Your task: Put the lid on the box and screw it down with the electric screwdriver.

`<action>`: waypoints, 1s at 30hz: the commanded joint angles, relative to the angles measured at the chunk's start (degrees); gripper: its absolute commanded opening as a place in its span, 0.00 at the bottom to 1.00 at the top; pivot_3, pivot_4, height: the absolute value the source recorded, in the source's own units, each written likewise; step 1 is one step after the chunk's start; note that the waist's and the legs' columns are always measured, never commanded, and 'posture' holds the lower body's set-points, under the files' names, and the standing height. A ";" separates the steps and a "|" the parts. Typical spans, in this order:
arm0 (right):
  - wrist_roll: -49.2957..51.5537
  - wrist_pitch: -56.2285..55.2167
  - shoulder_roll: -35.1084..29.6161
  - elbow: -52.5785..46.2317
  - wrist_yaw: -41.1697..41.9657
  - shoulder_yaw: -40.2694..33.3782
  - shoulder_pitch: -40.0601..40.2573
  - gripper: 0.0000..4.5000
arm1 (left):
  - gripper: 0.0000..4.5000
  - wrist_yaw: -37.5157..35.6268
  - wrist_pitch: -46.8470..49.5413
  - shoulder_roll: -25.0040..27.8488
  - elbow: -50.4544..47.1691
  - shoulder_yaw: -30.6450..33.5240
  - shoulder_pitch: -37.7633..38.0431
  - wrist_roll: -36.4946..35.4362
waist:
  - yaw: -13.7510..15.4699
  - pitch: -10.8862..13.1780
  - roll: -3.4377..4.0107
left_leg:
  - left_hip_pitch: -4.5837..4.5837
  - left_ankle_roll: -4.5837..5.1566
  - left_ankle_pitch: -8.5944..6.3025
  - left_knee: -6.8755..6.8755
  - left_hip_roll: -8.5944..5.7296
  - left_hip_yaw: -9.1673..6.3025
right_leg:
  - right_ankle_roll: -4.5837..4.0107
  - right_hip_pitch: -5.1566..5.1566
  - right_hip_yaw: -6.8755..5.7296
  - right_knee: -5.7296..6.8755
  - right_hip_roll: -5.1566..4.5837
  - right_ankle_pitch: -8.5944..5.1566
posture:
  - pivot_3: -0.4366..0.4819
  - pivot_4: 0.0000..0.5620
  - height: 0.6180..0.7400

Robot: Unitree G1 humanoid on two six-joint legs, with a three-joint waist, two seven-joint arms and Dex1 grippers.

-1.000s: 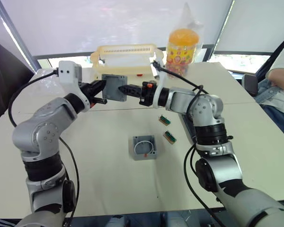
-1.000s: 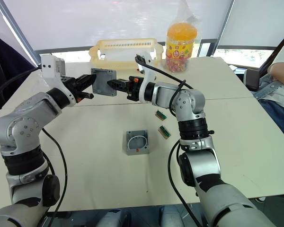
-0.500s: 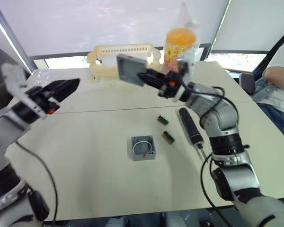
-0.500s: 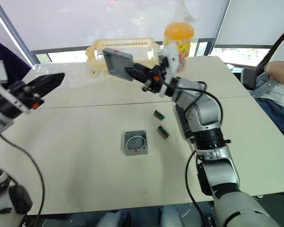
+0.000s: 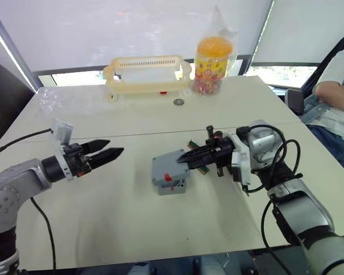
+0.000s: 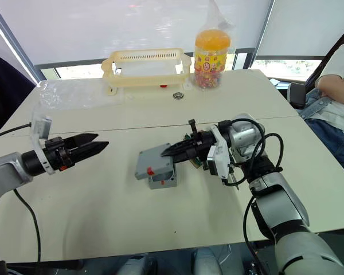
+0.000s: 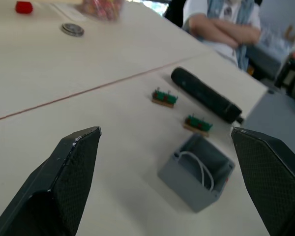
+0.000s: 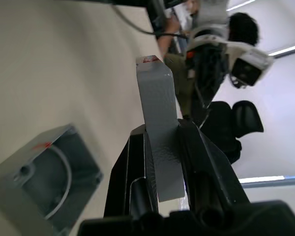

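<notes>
Over bench (image 6: pixel 103 189) middle, right gripper (image 6: pixel 167 151) fingers clamped on lid (image 6: pixel 154 162), now lowered from high near basket (image 6: pixel 146 69) to just above box (image 6: pixel 163 180), lid tilted, not seated. Left gripper (image 6: pixel 89 144) had let go after handover and drawn back to left, fingers apart, empty. Screwdriver (image 7: pixel 205 95) lay on bench beyond box, untouched. Judgement: placing imminent; level lid, align corners before release.
</notes>
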 commanded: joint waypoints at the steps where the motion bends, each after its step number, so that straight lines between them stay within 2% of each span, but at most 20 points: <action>1: 2.27 -7.59 1.28 4.44 -1.29 1.70 -3.47 0.04 | 0.96 -1.66 -3.51 1.22 -3.67 -0.74 1.47 1.10 | 0.11 0.00 0.00 | 0.00 -0.05 0.03 -0.10 0.13 0.02 | -0.11 0.00 0.00 -0.14 0.14 0.07 | 0.48 0.27 1.00; 4: 0.58 -11.98 1.92 7.66 -4.56 3.81 -3.94 0.04 | 0.96 -2.70 -4.82 2.05 -5.95 -2.06 3.16 1.73 | 0.21 0.00 -0.01 | 0.04 -0.18 0.10 -0.38 0.33 0.02 | -0.24 -0.03 -0.02 -0.31 0.31 0.15 | 0.48 0.27 1.00; 8: -1.93 -12.56 3.00 9.89 -6.33 3.85 -2.79 0.04 | 0.96 -5.68 -9.35 3.87 -6.93 -5.82 5.29 6.27 | 0.25 0.01 0.01 | 0.03 -0.48 0.28 -0.52 0.36 0.04 | -0.30 -0.12 -0.02 -0.29 0.35 0.17 | 0.48 0.27 1.00; 13: -5.78 -12.56 4.07 13.70 -7.89 2.36 -2.56 0.04 | 0.96 -10.53 -15.18 6.48 -6.13 -10.33 4.94 11.38 | 0.27 0.01 0.03 | 0.02 -0.44 0.26 -0.52 0.35 0.05 | -0.34 -0.12 -0.01 -0.30 0.42 0.20 | 0.48 0.27 1.00; 20: -13.30 -12.56 6.21 17.86 -11.32 -0.77 -3.46 0.04 | 0.96 -14.04 -18.07 7.44 -2.72 -13.95 2.16 14.18 | 0.19 0.02 0.04 | 0.04 -0.44 0.26 -0.54 0.35 0.07 | -0.36 -0.14 -0.01 -0.30 0.51 0.21 | 0.48 0.27 1.00; 26: -23.64 -12.56 6.54 19.51 -16.36 -4.07 -3.71 0.04 | 0.96 -15.10 -18.63 7.60 -0.95 -14.10 1.59 15.09 | 0.22 0.02 0.04 | 0.03 -0.45 0.27 -0.55 0.36 0.08 | -0.37 -0.17 -0.01 -0.29 0.55 0.22 | 0.48 0.27 1.00; 30: -35.34 -12.56 6.34 19.04 -24.42 -7.86 -4.06 0.04 | 0.96 -15.18 -18.80 7.24 -0.77 -14.08 2.00 15.70 | 0.21 0.02 0.04 | 0.03 -0.49 0.29 -0.55 0.36 0.09 | -0.37 -0.19 0.00 -0.28 0.56 0.22 | 0.48 0.27 1.00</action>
